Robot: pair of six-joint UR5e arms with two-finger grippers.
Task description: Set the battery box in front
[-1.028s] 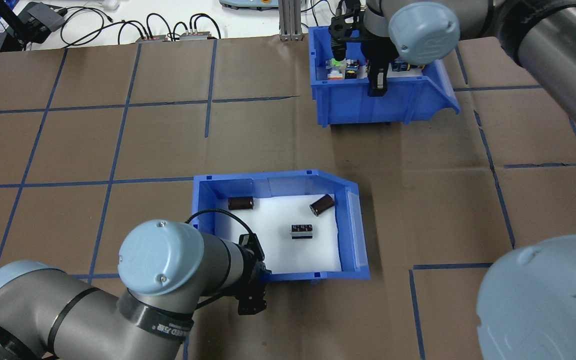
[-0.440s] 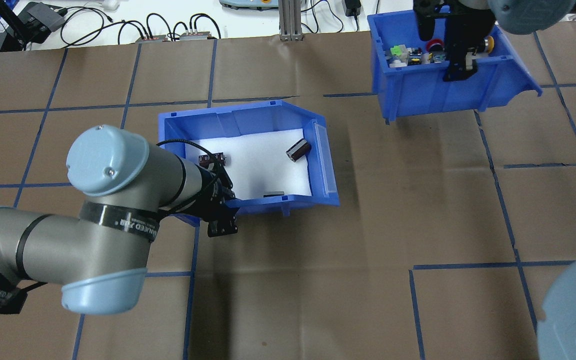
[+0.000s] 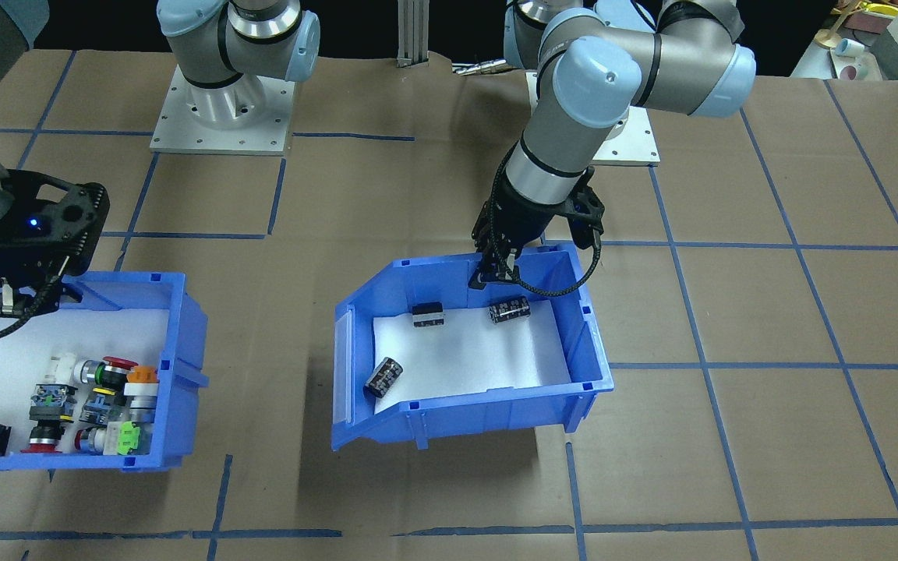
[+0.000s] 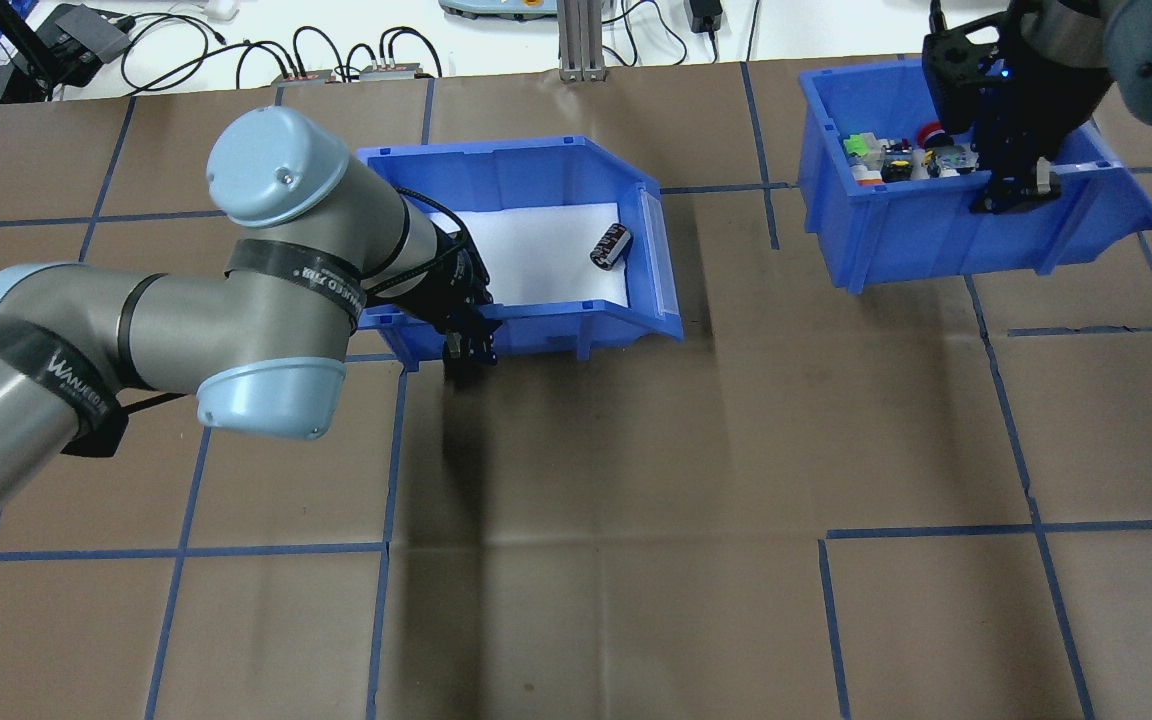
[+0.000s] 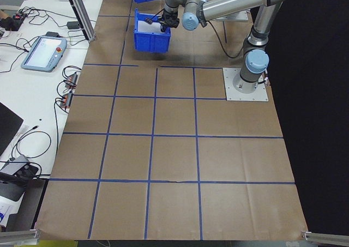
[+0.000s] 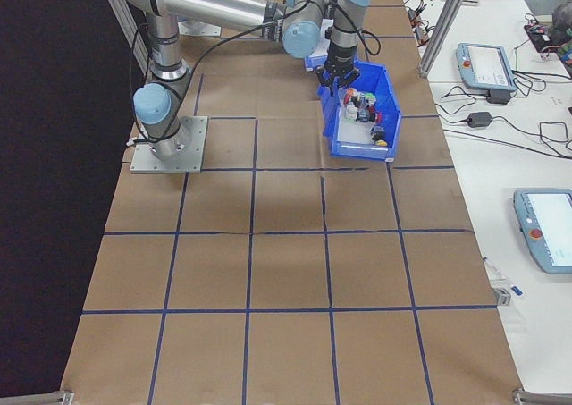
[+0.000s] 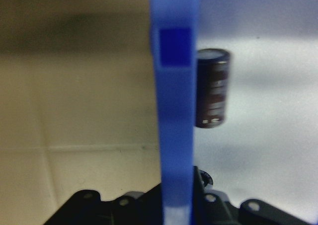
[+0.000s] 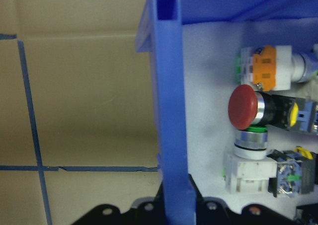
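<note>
**Battery box [image 4: 536, 160] on the move, pinched by its near wall**

Carried away from the robot, off the mid-table square of a second ago and now up by the far row of the grid, close to the operators' edge. Held aloft, judging by the shadow beneath it in the front-facing view. Clamped in the left gripper [image 3: 488, 269] at the wall nearest the robot, one finger inside, one outside, the blue wall running straight between them in the left wrist view. Open front turned toward the second bin. Inside, three black cylinders [image 3: 384, 377] loose on the white liner, shifted about since the lift. Over on the other side, the switch bin [image 4: 936, 235] swung further out toward the table's end, its wall nipped the same way by the right gripper [image 4: 1011, 190]. Looking like most of the travel done: still to come, lowering and letting go.
</note>
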